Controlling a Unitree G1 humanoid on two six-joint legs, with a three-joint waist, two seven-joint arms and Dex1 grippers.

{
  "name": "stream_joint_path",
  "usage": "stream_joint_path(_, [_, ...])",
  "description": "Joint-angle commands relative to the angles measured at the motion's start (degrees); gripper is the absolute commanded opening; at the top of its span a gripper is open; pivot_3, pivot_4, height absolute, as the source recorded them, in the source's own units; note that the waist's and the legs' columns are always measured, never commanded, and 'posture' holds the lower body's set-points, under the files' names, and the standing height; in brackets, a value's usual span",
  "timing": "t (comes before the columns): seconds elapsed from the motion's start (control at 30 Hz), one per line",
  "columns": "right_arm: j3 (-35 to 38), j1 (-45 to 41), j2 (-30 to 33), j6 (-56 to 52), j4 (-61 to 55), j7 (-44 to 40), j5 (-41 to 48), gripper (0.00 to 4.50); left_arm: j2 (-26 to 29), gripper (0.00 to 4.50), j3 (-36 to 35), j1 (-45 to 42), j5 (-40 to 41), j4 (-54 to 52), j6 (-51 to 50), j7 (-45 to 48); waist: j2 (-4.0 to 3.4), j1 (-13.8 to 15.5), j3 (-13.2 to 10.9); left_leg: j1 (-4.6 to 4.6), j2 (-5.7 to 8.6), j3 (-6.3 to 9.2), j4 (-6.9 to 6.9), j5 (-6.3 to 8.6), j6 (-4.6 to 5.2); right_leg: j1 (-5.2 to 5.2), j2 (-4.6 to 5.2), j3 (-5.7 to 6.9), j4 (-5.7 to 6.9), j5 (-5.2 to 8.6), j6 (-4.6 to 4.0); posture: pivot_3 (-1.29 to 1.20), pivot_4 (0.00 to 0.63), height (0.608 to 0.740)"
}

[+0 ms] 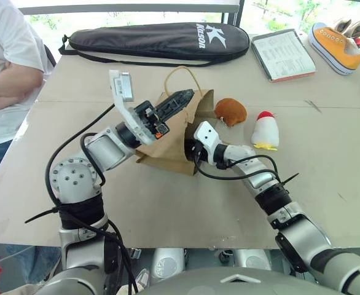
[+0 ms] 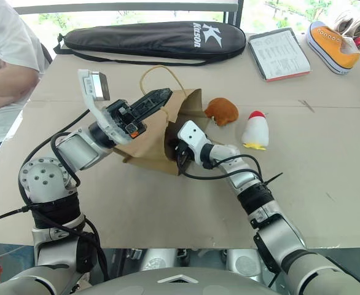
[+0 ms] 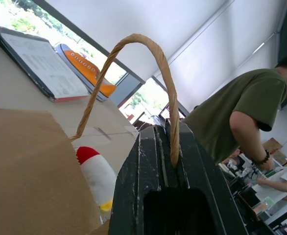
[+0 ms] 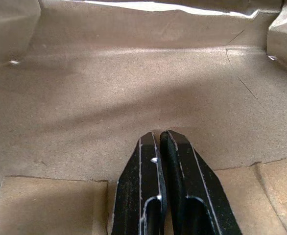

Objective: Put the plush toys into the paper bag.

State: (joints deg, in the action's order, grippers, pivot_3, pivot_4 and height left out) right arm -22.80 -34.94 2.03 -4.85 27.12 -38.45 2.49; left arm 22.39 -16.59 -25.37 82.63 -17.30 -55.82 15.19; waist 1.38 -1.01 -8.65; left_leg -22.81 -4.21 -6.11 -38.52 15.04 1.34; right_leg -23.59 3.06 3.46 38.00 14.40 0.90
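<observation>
- Nearest of all is the right gripper (image 4: pixel 162 139), its two black fingers pressed flat together and holding nothing; it reaches into the mouth of the paper bag (image 1: pixel 168 144), with bare brown paper on every side of it.
- Left gripper (image 1: pixel 179 101) sits just above the bag's upper edge, fingers closed tight on one looped cord handle (image 3: pixel 133 73); the cord runs down into the seam between them.
- That bag lies tipped on its side at the middle of the table (image 1: pixel 168 203), mouth facing about 3 to 4 o'clock, toward the toys' side. Nothing lies inside it that I can see; no toy is in yet.
- I'd judge the kraft paper light and thin: it creases, slides on the tabletop and would tear if tugged hard, so the cord handle or the folded rim is the sensible hold.
- At about 2 o'clock from the bag, just beside its far corner, rests the fuzzy orange-brown plush toy (image 1: pixel 230 112). It looks soft, squashy and almost weightless; a pinch across its round body should do, though the fur may slip.
- Further along at 3 o'clock lies the white egg-shaped plush toy (image 1: pixel 265 131), red on top, yellow feet below, apart from the brown one. Grip it round the middle.
- Beyond, toward 12 o'clock, lie a long black racket case (image 1: pixel 158 40), a clipboard (image 1: pixel 283 54) and an orange sneaker (image 1: pixel 336 44).
- A person in a white shirt (image 1: pixel 2 55) stands at 10 o'clock, arms folded.
</observation>
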Motion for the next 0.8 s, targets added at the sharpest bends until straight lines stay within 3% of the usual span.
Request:
stream_joint_path(0.03, [-2.35,-0.69,-0.88,-0.22,4.25,-0.76,-3.28,0.05,1.08,0.00,-1.29,-0.27,4.83,-3.90,1.48,-1.05,0.00,-0.07,0.01,0.02,-0.01,0.00,0.01,-0.01,-0.01,0.00,-0.01,-0.01,0.01,0.00,0.00,0.00,0.150,0.740])
stream_joint_path(0.23, [-2.03,1.46,-0.27,-4.29,4.08,-0.33,-4.96,0.05,7.39,0.00,-6.54,0.47,7.27,-2.16,3.02,-0.87,-0.05,-0.14,0.13,0.09,-0.03,0.00,0.11,-0.05,-0.09,0.01,-0.03,-0.03,0.02,0.00,-0.01,0.00,0.150,0.740])
stream_joint_path(0.43, [0.93,4.26,0.69,-7.89,-3.53,2.15,-4.32,0.05,11.07,0.00,-7.35,2.46,3.08,-0.51,4.49,2.55,-0.08,0.55,0.20,0.06,0.01,0.04,0.14,-0.05,-0.09,0.04,0.04,-0.02,-0.04,0.01,-0.01,0.00,0.150,0.740])
stream_joint_path(0.6, [2.68,7.64,1.84,-5.49,-18.93,4.22,-3.49,0.05,13.69,0.00,-2.93,5.69,-9.98,-2.57,8.62,10.05,-0.13,0.53,0.15,-0.03,0.08,0.04,0.19,-0.05,-0.09,0.01,0.03,0.00,-0.12,0.01,0.00,0.00,0.150,0.740])
stream_joint_path(0.7, [1.84,7.19,6.37,-14.41,-30.08,1.38,-4.17,0.05,13.33,0.00,-0.96,5.89,-15.79,-2.41,11.80,12.96,-0.15,0.47,0.10,-0.13,0.09,0.02,0.19,-0.05,-0.10,-0.10,0.02,0.04,-0.12,0.01,0.00,0.00,0.150,0.740])
stream_joint_path(0.77, [5.30,6.45,8.17,-19.84,-35.82,-1.27,1.55,0.05,12.98,0.00,-0.24,5.73,-17.76,-2.43,12.94,14.24,-0.15,0.38,0.10,-0.12,0.07,0.02,0.18,-0.05,-0.10,-0.11,0.00,0.04,-0.11,0.01,0.00,0.00,0.150,0.740])
stream_joint_path(0.8, [6.63,6.05,8.74,-22.17,-37.71,-1.83,3.41,0.55,12.84,0.00,-0.15,5.66,-18.27,-2.37,13.23,14.62,-0.16,0.37,0.09,-0.12,0.05,0.04,0.19,-0.05,-0.10,-0.11,-0.04,0.04,-0.11,0.01,0.00,0.00,0.150,0.740])
